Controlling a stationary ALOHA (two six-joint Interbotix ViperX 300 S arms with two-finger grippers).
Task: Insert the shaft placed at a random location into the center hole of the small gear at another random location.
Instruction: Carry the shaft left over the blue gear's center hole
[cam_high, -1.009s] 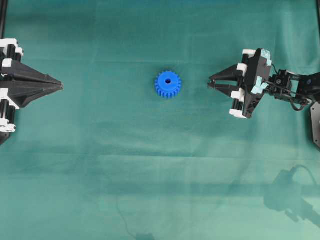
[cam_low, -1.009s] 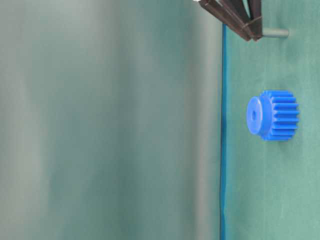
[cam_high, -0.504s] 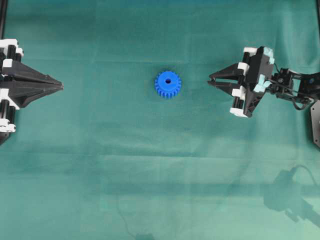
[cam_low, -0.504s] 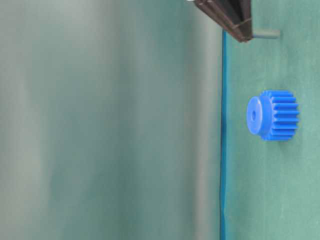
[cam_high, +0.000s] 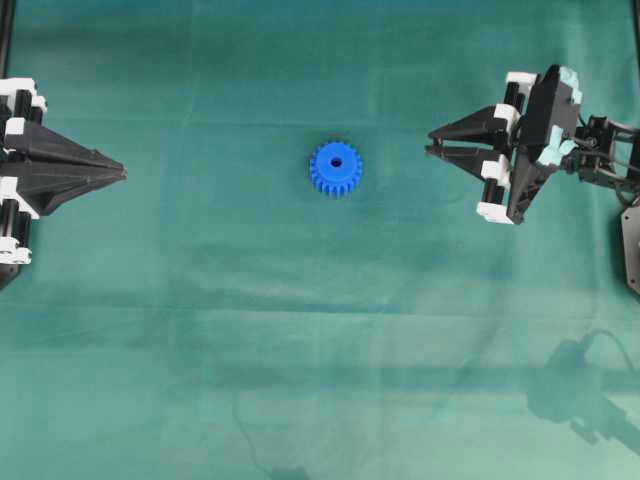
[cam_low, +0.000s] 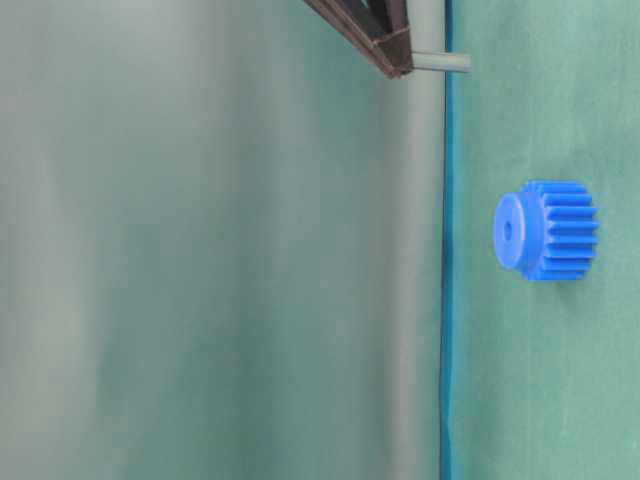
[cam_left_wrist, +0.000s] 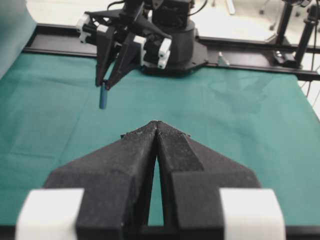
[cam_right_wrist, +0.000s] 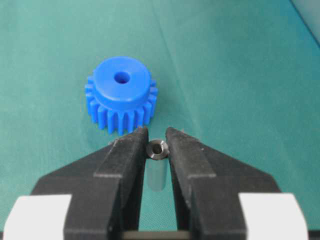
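The blue small gear (cam_high: 335, 168) lies flat on the green cloth, hub up, with the center hole (cam_high: 335, 160) open. It also shows in the table-level view (cam_low: 545, 230) and the right wrist view (cam_right_wrist: 121, 94). My right gripper (cam_high: 430, 147) is shut on the shaft (cam_right_wrist: 157, 149), which hangs upright from its tips above the cloth, to the gear's right. The shaft also shows in the table-level view (cam_low: 440, 62) and the left wrist view (cam_left_wrist: 103, 96). My left gripper (cam_high: 122, 172) is shut and empty at the far left (cam_left_wrist: 157, 123). Its fingers hide the gear in the left wrist view.
The green cloth (cam_high: 320, 330) covers the whole table. The right arm's base (cam_left_wrist: 172, 45) and a black rail stand at the far edge in the left wrist view. The left arm's body sits at the left edge of the overhead view.
My right gripper has lifted the shaft higher off the cloth. The gear and the left gripper have not moved.
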